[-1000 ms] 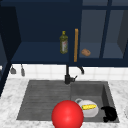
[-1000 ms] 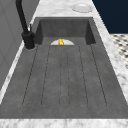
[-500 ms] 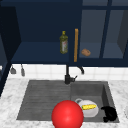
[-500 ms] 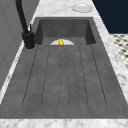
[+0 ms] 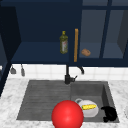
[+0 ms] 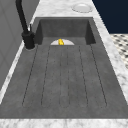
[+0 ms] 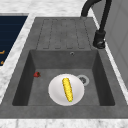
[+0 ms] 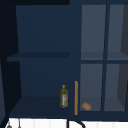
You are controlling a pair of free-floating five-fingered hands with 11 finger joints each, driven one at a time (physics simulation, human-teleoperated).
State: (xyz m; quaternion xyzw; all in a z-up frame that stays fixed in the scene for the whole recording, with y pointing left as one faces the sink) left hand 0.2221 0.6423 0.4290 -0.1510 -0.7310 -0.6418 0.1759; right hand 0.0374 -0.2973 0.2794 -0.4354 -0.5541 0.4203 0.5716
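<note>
A black hand, my right one, hovers over the right end of the sink basin, beside a white plate. The plate carries a yellow corn cob and lies on the basin floor; plate and corn cob also show from the right, and the plate and cob from the left. A big red ball shows in front of the sink in the front view only, covering part of the plate. A small red thing lies against the basin's wall.
A black faucet stands behind the sink, with a ribbed drainboard to its left. The open blue cabinet holds an oil bottle, a brown lump and a wooden door handle. Another white dish rests on the marble counter.
</note>
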